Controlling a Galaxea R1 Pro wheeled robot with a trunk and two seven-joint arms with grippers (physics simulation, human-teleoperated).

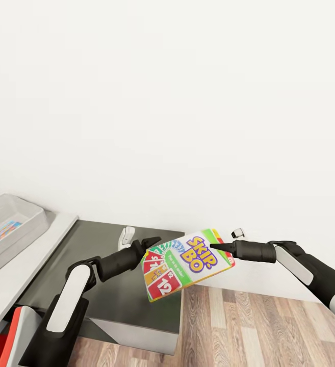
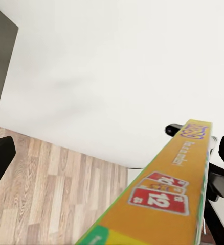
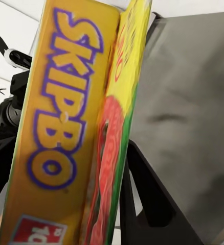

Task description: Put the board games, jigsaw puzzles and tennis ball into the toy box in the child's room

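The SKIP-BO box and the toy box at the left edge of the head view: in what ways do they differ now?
The SKIP-BO box is thin, closed and brightly printed; the toy box is an open, plain light-grey tray.
The SKIP-BO box is held tilted in the air by the right gripper alone; the toy box rests on the table, already holding colourful items.
Both are rectangular.

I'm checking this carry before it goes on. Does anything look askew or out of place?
Yes: the Skip-Bo box hangs tilted in mid-air, pinched by the right gripper alone, out over the wood floor past the dark cabinet top. The toy box sits far off on the table.
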